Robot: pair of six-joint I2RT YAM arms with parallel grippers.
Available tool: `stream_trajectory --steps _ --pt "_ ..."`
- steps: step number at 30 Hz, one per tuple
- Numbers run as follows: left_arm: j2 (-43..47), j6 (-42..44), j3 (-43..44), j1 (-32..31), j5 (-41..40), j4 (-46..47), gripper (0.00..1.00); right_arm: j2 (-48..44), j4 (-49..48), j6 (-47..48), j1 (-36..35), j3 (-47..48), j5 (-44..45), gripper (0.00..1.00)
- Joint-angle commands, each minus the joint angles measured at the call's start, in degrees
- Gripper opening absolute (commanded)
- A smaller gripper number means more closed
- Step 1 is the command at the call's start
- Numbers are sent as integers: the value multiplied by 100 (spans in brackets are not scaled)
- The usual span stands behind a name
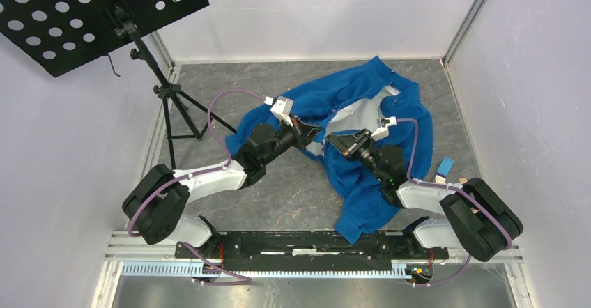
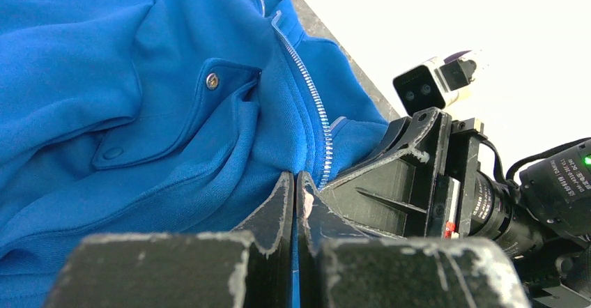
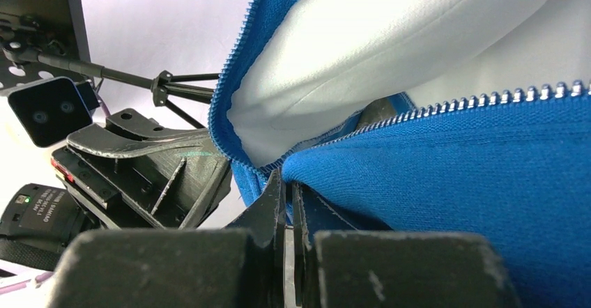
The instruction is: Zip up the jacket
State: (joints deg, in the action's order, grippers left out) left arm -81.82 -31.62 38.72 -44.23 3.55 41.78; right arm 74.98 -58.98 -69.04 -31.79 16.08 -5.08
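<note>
The blue jacket (image 1: 362,196) lies crumpled at centre-right, front open, its pale lining (image 1: 355,116) showing. My left gripper (image 1: 311,131) and right gripper (image 1: 334,141) meet at the lower end of the zipper. In the left wrist view my left gripper (image 2: 295,179) is shut on a thin fold of blue fabric beside the zipper teeth (image 2: 317,109). In the right wrist view my right gripper (image 3: 287,179) is shut on the jacket's edge where the two zipper rows (image 3: 446,106) come together. No metal pull shows clearly.
A black perforated stand plate (image 1: 104,8) on a tripod (image 1: 167,106) stands at the back left. A small blue and white object (image 1: 444,167) lies by the right arm. White walls close in the grey table (image 1: 279,189).
</note>
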Motion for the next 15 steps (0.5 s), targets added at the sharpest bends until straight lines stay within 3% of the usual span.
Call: stream_trajectory --steps 1,11,15 --pt "-13 -41 -15 -68 49 525 2 -62 -300 -449 -19 282 271 1" --pt "-172 209 -116 -311 -338 946 2 -340 195 -1777 -44 211 606 0" --pt "-228 291 -144 -440 -676 1077 2 -268 -33 -2121 -64 180 606 0"
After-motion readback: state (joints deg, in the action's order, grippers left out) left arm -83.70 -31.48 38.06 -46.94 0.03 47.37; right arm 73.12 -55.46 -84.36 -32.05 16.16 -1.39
